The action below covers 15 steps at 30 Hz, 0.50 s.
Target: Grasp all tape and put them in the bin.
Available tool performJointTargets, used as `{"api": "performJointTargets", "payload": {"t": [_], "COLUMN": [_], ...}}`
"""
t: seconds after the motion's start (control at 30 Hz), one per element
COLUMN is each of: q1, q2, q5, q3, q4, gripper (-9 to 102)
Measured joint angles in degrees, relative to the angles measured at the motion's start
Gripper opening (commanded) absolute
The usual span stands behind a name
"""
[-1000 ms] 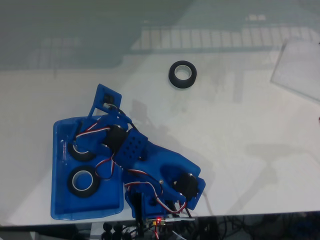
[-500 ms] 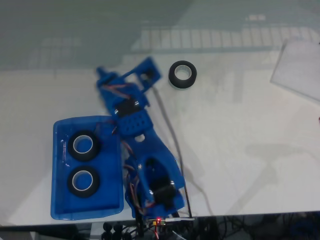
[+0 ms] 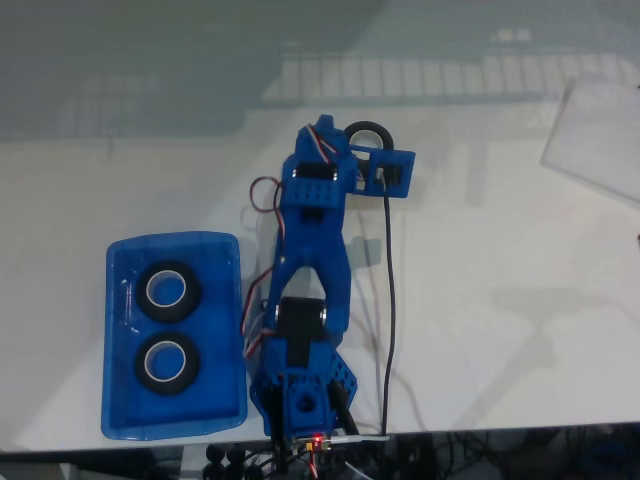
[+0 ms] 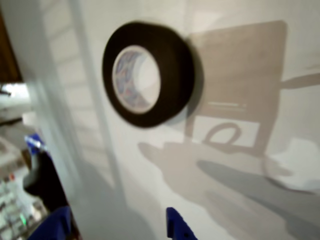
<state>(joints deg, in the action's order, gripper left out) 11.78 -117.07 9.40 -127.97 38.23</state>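
Last loose tape roll flat on white table, hole up, no long axis; far side, just beyond gripper. Two rolls already in bin, lower left in fixed view. Step: approach for third grasp. Gripper empty, blue tips parted in wrist view. Next: descend, straddle rim, close.

Tabletop right of arm bare and open up to clear sheet at far right edge. Lone tape roll lies flat, bare surface all round it in wrist view. Bin at left holds 2 rolls one above other; right strip inside stays free.
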Motion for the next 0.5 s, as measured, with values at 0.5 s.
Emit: {"api": "performJointTargets", "payload": {"t": [0.5], "q1": [4.83], "q2": [22.15], "q5": [8.53], "q3": [17.49], "q4": [10.02], "gripper": [25]}}
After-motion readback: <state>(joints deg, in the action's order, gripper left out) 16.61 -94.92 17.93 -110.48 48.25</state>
